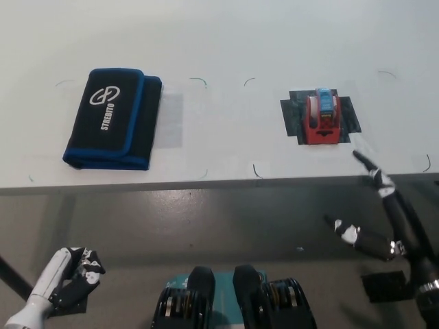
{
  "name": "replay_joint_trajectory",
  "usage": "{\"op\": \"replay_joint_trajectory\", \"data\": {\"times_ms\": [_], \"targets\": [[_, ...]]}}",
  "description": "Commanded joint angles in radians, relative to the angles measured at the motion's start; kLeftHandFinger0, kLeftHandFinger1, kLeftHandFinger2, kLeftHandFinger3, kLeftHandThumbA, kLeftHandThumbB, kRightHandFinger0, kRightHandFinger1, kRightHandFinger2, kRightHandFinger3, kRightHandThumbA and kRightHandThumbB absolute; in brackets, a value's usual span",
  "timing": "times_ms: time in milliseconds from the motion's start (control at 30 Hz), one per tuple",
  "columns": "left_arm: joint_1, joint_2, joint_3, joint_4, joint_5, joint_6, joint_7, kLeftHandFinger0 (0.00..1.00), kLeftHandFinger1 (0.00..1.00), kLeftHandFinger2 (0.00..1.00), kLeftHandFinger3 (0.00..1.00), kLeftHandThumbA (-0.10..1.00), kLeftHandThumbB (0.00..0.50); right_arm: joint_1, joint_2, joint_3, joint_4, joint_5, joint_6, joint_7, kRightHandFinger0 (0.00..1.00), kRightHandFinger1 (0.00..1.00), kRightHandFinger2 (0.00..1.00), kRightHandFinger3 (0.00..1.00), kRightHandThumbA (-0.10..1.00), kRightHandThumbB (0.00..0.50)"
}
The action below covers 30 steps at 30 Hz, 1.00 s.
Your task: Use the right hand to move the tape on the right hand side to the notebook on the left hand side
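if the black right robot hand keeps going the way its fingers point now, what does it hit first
Probably the tape dispenser. The right robot hand, open near the table front edge, points up and slightly left toward it. Depth is unclear, so it may pass above the edge first.

On the black, blue-edged notebook [113, 118] at my ten o'clock I can read one word, "STREBITO", in white capitals running lengthwise along the cover, just beside a round white logo whose shape I can't make out as letters. The label on the tape [322, 116] at my one o'clock is too small to read.
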Motion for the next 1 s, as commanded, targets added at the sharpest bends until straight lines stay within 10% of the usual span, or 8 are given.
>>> {"op": "replay_joint_trajectory", "data": {"times_ms": [0, 233, 667, 967], "targets": [[0.002, 0.01, 0.018, -0.009, -0.011, -0.041, -0.005, 0.06, 0.13, 0.25, 0.33, -0.1, 0.388, -0.084, 0.023, -0.028, -0.061, -0.064, 0.067, -0.038, 1.0, 1.0, 1.0, 1.0, 0.89, 0.264], [0.006, 0.009, 0.022, -0.014, -0.01, -0.036, -0.002, 0.08, 0.13, 0.25, 0.33, -0.1, 0.389, -0.216, 0.039, -0.038, -0.02, -0.041, 0.107, -0.017, 1.0, 1.0, 1.0, 1.0, 0.97, 0.217], [0.019, -0.012, 0.031, -0.02, -0.007, -0.032, 0.006, 0.0, 0.05, 0.23, 0.35, -0.1, 0.387, -0.595, 0.008, -0.039, 0.486, 0.03, -0.007, -0.023, 1.0, 1.0, 1.0, 1.0, 0.94, 0.396], [0.015, -0.02, 0.04, -0.02, 0.0, -0.032, 0.007, 0.0, 0.03, 0.2, 0.35, -0.1, 0.387, -0.782, -0.009, -0.015, 0.792, 0.049, -0.101, -0.005, 1.0, 1.0, 1.0, 1.0, 0.91, 0.409]]}}
